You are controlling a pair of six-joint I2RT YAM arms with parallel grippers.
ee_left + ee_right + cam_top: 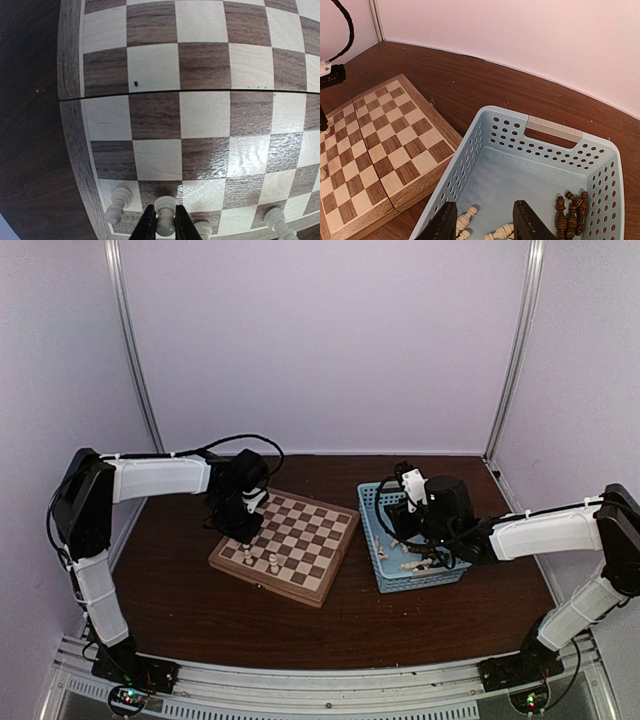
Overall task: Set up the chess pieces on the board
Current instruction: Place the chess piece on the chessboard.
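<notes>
Four cream-white chess pieces [118, 204] stand in the bottom strip of the left wrist view, on the rows of the board [205, 120] nearest that camera. One of them, a pawn-like piece [165, 204], sits between the dark fingers of the left gripper [164, 216], which is opening around it just below the head. It looks upright and low on the board, and its base is in view, though contact with the square cannot be confirmed. A neighbouring white piece [202, 230] stands just beside the finger on the picture's right, and another lies near on the left.

The step in hand appears to be setting this piece down. To do it well, the left arm should seat the base flat and centred on its square and part the fingers only slightly, given the close neighbours. It should then lift straight up so that neither finger drags the head sideways.

In the right wrist view, the right gripper [487, 220] hangs released, jaws apart and empty, at the lower centre of the frame over the light-blue basket [555, 129]. White pieces [465, 220] lie on the basket floor below it, and dark brown pieces [572, 215] are heaped at lower right. Most of the board is bare, so the task seems early.
</notes>
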